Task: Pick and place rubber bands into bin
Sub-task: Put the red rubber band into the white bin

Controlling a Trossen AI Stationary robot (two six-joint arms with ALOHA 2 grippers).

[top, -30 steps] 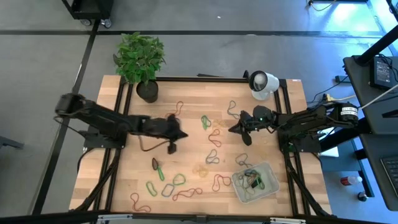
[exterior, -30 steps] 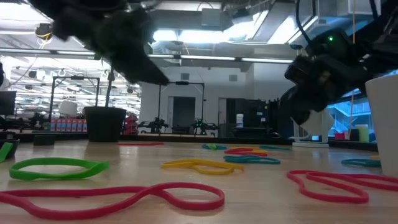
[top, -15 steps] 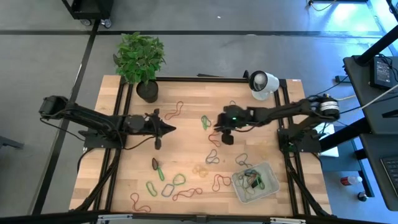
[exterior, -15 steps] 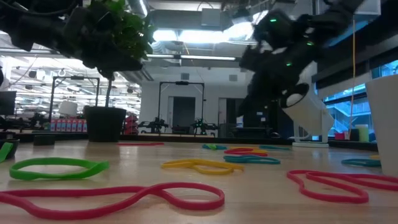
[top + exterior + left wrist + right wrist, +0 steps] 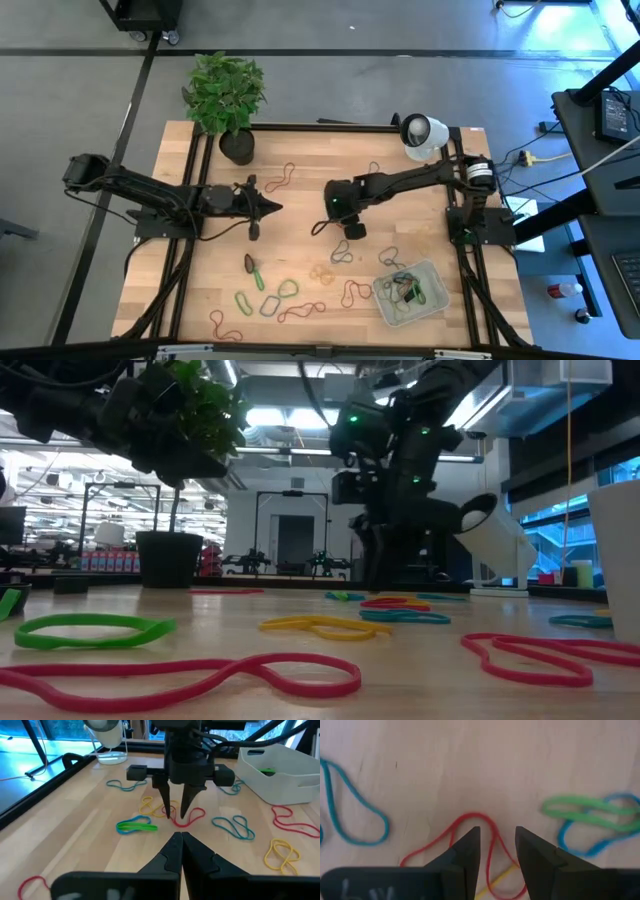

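Rubber bands [image 5: 290, 289], thin floppy loops in many colours, lay scattered over the wooden table [image 5: 300, 245], with a few already in the shallow translucent pale-grey plastic bin [image 5: 437, 300] near its right front corner. Mid-table, the right gripper [image 5: 176, 802] pointed straight down, its fingers [image 5: 462, 851] parted either side of a red rubber band [image 5: 470, 822]. The left gripper [image 5: 181, 839] hovered opposite, well apart, fingers pressed together and empty
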